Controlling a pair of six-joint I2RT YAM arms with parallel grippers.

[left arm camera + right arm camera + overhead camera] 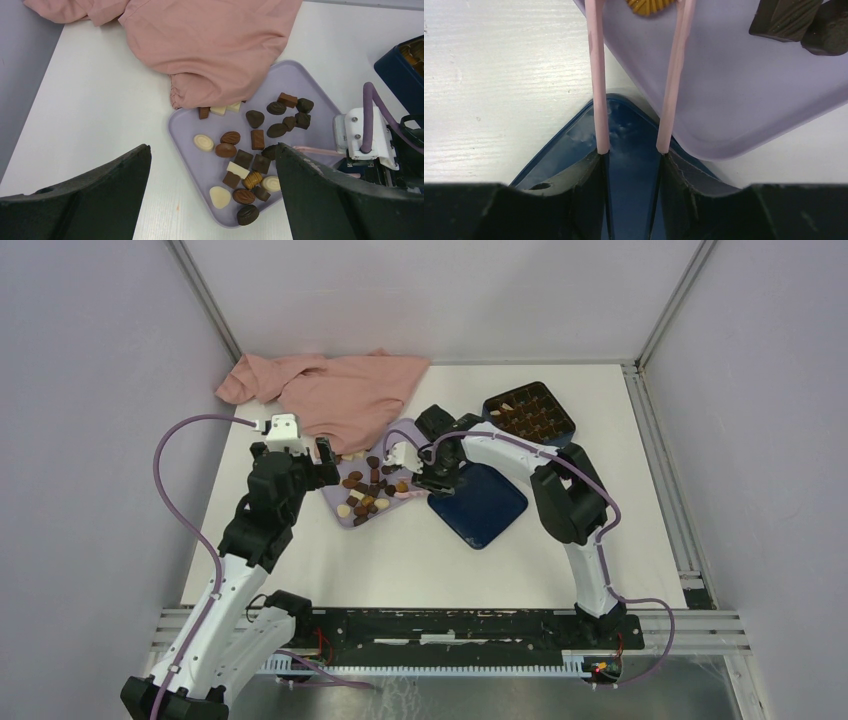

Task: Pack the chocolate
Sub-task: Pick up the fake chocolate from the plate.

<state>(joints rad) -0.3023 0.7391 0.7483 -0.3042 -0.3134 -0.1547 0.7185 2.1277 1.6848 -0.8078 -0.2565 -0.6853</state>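
Grips pink tongs (597, 75) in the right gripper (631, 160), fingers pressed on the two arms with a gap between them, and finds a gold piece (649, 5) of the chocolate (257, 139) at 12 o'clock between those arms, on the tray (734, 100). Seems to lie with its long axis 9-to-3, across the tongs, though cropped at the frame edge, so hard to be sure. Hangs the left gripper (212, 147) wide open and empty at the tray's 10 o'clock in the top view, so probably best taken from the right.
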